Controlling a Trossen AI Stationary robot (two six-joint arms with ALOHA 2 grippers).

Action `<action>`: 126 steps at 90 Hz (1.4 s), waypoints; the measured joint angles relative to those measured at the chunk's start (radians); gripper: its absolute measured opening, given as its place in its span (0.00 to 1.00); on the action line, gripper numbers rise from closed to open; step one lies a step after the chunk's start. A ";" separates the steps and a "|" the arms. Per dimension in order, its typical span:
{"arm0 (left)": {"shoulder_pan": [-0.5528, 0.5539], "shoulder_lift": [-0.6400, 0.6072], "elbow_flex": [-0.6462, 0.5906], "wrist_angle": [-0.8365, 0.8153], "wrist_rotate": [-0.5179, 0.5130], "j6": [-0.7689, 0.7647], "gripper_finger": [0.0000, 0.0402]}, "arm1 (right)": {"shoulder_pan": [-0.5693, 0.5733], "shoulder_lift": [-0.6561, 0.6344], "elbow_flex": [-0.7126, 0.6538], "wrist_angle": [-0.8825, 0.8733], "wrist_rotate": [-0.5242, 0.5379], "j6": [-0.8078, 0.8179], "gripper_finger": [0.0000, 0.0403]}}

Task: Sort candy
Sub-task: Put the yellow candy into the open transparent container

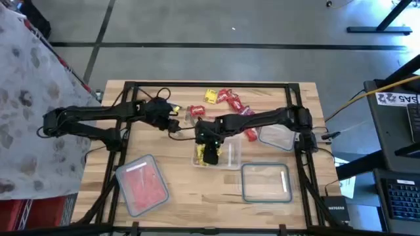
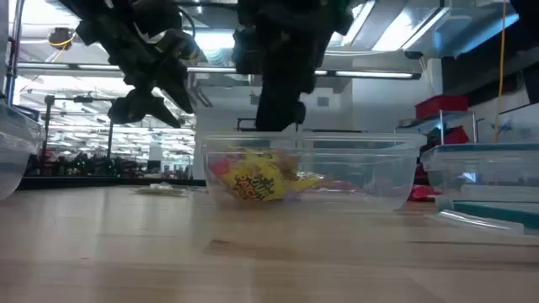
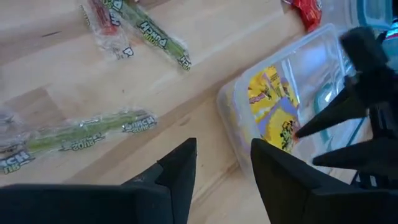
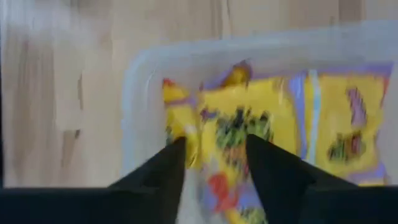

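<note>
**Yellow candy going into the middle tub, loose pile waiting**

The yellow wrapped candy point(image 1: 199, 157) is lying in the clear rectangular plastic tub point(image 1: 231, 152) at the centre of the high view, and the right gripper point(image 1: 210, 153) is hanging directly over it, jaws parted with nothing gripped. Red wrapped candy point(image 1: 231, 99) and more yellow pieces point(image 1: 211, 96) are sitting loose on the wooden surface point(image 1: 197, 196) at upper centre. The left gripper point(image 1: 172, 111) is hovering left of that pile, jaws released and empty. A tub of pink-red candy point(image 1: 141, 183) is resting at lower left; another clear tub point(image 1: 266, 181) at lower right is looking empty. Sorting appears partly done, with the loose pile left to place.
</note>
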 joint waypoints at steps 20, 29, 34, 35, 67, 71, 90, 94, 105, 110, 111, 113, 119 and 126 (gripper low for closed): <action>0.000 0.000 0.000 0.000 -0.012 -0.001 0.34 | -0.023 0.083 0.000 0.119 -0.063 0.019 0.03; 0.000 0.000 0.000 -0.001 -0.006 -0.002 0.34 | -0.022 0.094 0.002 0.144 -0.063 0.023 0.03; 0.000 0.000 0.000 0.000 0.001 -0.011 0.34 | -0.022 0.094 0.003 0.146 -0.071 0.027 0.05; 0.000 0.000 0.000 0.000 0.004 -0.012 0.34 | -0.022 0.092 0.003 0.145 -0.072 0.029 0.05; -0.001 0.000 0.000 -0.002 0.019 -0.035 0.34 | -0.034 0.045 0.150 -0.018 -0.076 0.006 0.21; -0.001 0.000 0.000 -0.002 0.030 -0.038 0.34 | -0.041 0.041 0.182 -0.045 -0.080 -0.002 0.25; -0.003 0.000 0.000 -0.034 0.105 -0.039 0.34 | -0.118 0.004 0.363 -0.136 0.094 -0.103 0.41; -0.008 0.000 0.000 -0.057 0.105 -0.039 0.34 | -0.143 0.006 0.390 -0.154 0.184 -0.103 0.43; -0.019 0.000 0.000 -0.089 0.090 -0.030 0.34 | -0.235 0.007 0.414 -0.149 0.351 -0.094 0.45; -0.019 0.000 0.000 -0.085 0.088 -0.022 0.34 | -0.281 0.014 0.415 -0.159 0.364 -0.068 0.46; -0.019 0.000 0.000 -0.083 0.087 -0.021 0.34 | -0.290 0.018 0.415 -0.161 0.365 -0.063 0.47; -0.019 0.000 0.000 -0.081 0.086 -0.018 0.34 | -0.309 0.025 0.415 -0.165 0.364 -0.053 0.47; -0.019 0.000 0.000 -0.079 0.078 -0.011 0.34 | -0.357 0.056 0.413 -0.188 0.347 -0.045 0.50; -0.017 0.000 0.000 -0.075 0.070 -0.010 0.34 | -0.402 0.103 0.413 -0.200 0.338 -0.042 0.54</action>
